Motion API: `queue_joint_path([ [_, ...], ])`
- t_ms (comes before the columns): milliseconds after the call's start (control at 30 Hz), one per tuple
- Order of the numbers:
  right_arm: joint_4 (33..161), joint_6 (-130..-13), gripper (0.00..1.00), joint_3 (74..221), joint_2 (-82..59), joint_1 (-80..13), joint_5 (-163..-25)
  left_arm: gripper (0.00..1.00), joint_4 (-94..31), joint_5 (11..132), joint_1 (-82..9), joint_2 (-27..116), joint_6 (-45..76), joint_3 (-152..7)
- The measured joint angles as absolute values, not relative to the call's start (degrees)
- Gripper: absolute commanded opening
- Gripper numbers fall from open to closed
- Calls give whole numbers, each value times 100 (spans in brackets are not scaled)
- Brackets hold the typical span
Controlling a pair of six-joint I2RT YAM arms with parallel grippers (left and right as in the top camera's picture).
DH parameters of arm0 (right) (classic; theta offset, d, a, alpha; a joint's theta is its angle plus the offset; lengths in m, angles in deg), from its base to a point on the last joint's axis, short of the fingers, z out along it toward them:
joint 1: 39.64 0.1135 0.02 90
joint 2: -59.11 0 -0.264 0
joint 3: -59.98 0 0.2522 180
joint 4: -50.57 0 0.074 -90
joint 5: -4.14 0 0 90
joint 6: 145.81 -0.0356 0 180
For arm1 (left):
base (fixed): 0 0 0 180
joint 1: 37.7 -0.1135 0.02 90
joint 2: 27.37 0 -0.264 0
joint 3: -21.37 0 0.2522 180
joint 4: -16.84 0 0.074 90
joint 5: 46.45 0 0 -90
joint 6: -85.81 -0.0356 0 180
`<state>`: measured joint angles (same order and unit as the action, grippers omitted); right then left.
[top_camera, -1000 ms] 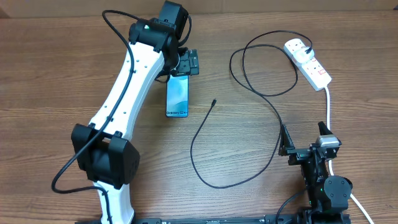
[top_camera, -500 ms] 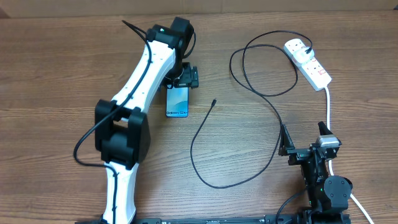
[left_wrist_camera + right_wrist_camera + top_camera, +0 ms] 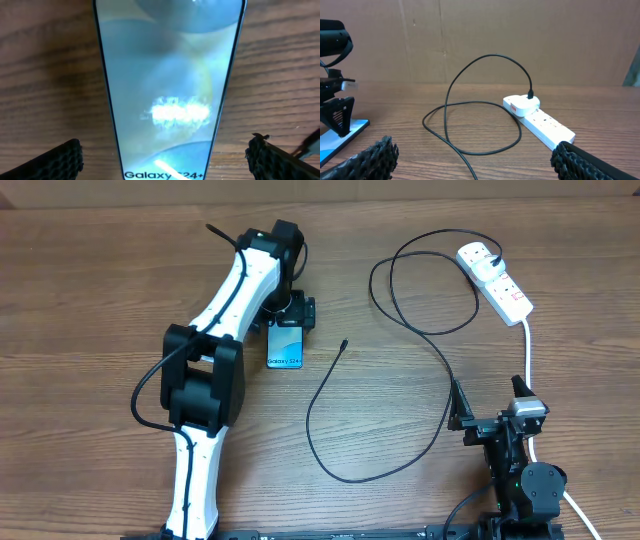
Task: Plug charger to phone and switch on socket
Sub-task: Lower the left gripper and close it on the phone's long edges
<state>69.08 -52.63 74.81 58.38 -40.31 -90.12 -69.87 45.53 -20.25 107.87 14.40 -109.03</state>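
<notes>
Two tools are in view, one on each arm. The left tool [image 3: 292, 311] hangs over the far end of the phone [image 3: 285, 347], the end away from the "Galaxy S24+" words. In the left wrist view its two black fingers [image 3: 60, 161] stand wide apart, one on each side of the phone. There is bare wood between each finger and the phone's edge. This tool has hold of nothing.

The right tool [image 3: 490, 408] sits low at the near right side of the tabletop [image 3: 100, 280]. Its fingers are spread wide too, and nothing is between them. It is well apart from the phone.

There is one phone. It lies flat on the tabletop with its blue screen facing up.

There is one charger [image 3: 307, 425], a long thin black cable. It curls in big loops across the middle of the tabletop. Its small tip [image 3: 343, 344] lies on the wood near the phone's right side and does not touch it. Its other end is a plug [image 3: 480, 252] pushed into the socket [image 3: 500, 280].

There is one socket, long and white, at the far right. One white cord [image 3: 527, 350] runs from it toward the right arm.
</notes>
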Motion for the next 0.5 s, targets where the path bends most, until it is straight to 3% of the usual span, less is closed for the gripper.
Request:
queue_joint_path([
  [500,6910,-5261,100,7481,5838,-4028,-9009,100,-6989,4468,-1874,11185,1582,-10914],
])
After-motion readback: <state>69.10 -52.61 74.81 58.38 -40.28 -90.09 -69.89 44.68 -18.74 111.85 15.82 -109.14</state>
